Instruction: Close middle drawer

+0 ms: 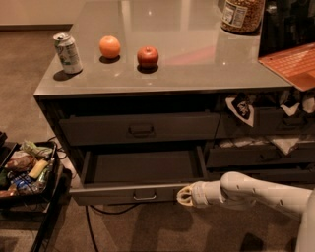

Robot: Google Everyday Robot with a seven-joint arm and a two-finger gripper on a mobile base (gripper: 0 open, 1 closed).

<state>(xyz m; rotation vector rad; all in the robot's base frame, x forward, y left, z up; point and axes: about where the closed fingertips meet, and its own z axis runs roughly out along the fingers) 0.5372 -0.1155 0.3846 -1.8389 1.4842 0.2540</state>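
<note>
The middle drawer (142, 168) is a wide dark grey-brown tray. It stands pulled out of the cabinet, and its flat bottom looks bare. Its low front panel (108, 194) has a small loop pull (144, 196) at centre. My gripper (185, 196), on a white arm coming in from the right, is pressed against the right end of that front panel, just right of the pull. The taller-fronted top drawer (140, 129) above is nearly shut.
On the grey cabinet top (197, 69) stand a can (68, 52), an orange (110, 47), an apple (147, 56), a jar (242, 15) and an orange-red flat object (291, 64). Cluttered drawers (261, 147) are at the right. A black tray of snacks (24, 170) stands at the left. A cable (98, 211) lies on the floor.
</note>
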